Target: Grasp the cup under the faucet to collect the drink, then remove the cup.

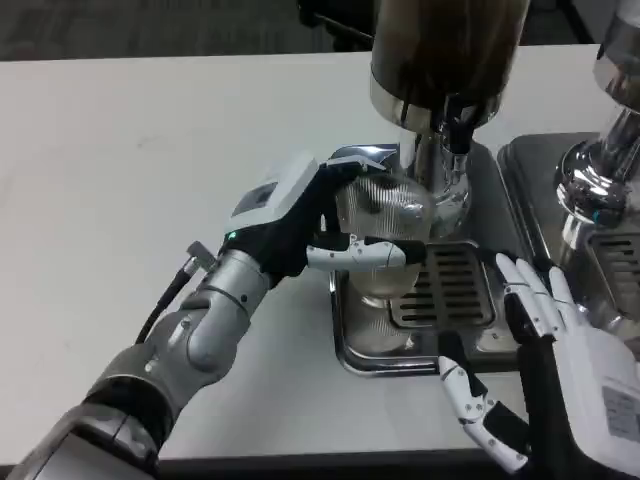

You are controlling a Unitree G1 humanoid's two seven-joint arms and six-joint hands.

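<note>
The left hand (300, 215) is gripping the ribbed clear plastic cup (375, 240), held over the steel drip tray's left side, not yet beneath the dark-filled dispenser's black faucet (458, 128); filling and removal seemingly remain. The right hand (545, 340) is waiting beside the tray, fingers apart, holding nothing.

You will find nothing readable here. The left hand (300, 215) carries a small grey panel on its white back, and the right hand (560, 370) a pale label near the wrist, but any print on them is too blurred to read.
</note>
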